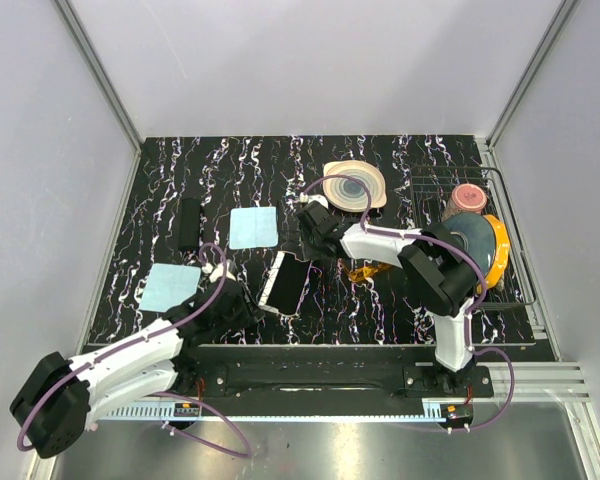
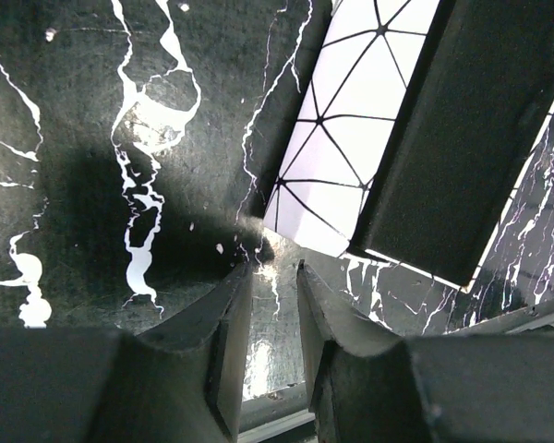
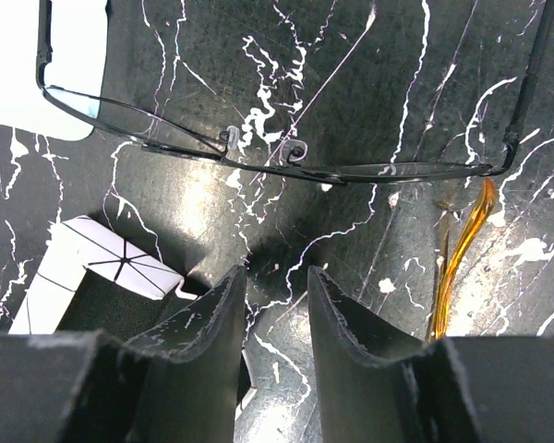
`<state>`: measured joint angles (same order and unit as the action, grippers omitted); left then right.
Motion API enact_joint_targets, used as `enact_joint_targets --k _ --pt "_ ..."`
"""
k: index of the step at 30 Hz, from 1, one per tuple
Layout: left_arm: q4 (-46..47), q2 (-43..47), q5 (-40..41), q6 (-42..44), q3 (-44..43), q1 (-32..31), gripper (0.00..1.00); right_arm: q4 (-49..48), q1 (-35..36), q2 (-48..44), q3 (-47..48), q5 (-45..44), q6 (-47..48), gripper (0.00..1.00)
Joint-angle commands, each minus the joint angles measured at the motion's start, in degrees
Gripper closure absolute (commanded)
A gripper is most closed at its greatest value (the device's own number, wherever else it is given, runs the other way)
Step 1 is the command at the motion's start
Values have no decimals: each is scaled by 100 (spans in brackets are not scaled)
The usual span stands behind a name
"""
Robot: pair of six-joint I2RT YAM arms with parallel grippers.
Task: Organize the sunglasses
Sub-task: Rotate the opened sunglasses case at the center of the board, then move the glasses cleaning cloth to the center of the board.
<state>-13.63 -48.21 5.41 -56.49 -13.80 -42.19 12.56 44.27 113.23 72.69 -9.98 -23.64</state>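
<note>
The amber sunglasses [image 1: 370, 270] lie on the black marbled table just right of centre; one thin amber arm [image 3: 457, 263] shows in the right wrist view. My right gripper [image 1: 315, 224] [image 3: 277, 272] hovers left of them, its fingers a narrow gap apart with nothing between. A thin black wire-framed pair of clear glasses [image 3: 286, 161] lies just ahead of it. My left gripper [image 1: 250, 300] [image 2: 273, 268] sits at the near left corner of the open white box [image 1: 285, 283] [image 2: 342, 120], fingers slightly apart and empty.
A flat black case [image 1: 188, 222] and two pale blue cloths [image 1: 253, 227] [image 1: 168, 287] lie at the left. A plate [image 1: 355, 185] sits at the back. A wire dish rack [image 1: 515, 230] with bowls stands at the right.
</note>
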Motion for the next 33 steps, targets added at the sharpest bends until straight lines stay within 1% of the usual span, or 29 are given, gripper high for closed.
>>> enact_joint_targets --k 1,7,15,20,22,23,26,27,29,30,32,33 --pt "237 -224 171 59 -202 -17 69 317 -24 -222 -149 355 -105 62" --pt "299 -602 329 103 -386 -17 68 581 11 -529 -536 725 -88 65" --pt "18 -901 900 103 -737 -26 65 774 292 -1030 -1001 857 -44 67" --pt "-350 -1199 1321 226 -1071 -17 65 924 626 -1566 -1256 848 -386 67" --pt "-430 -1314 1419 287 -1221 -8 64 933 635 -1820 -1327 866 -553 68" --pt "-474 -1332 1480 305 -1247 -8 64 950 635 -1883 -1345 822 -589 68" --pt "-614 -1376 1621 384 -1414 44 62 1169 627 -2024 -1249 296 -651 67" --pt "-684 -1376 1673 410 -1467 88 62 1231 627 -2042 -1196 16 -651 65" --pt "-877 -1341 1814 516 -1669 141 59 1415 635 -2129 -1003 -249 -660 62" --pt "-965 -1314 1849 551 -1748 220 58 1477 618 -2182 -941 -476 -660 57" --pt "-1106 -1192 1885 718 -1932 334 55 1583 618 -2314 -713 -645 -633 55" --pt "-1124 -1156 1867 788 -1985 500 53 1583 618 -2358 -634 -672 -598 53"
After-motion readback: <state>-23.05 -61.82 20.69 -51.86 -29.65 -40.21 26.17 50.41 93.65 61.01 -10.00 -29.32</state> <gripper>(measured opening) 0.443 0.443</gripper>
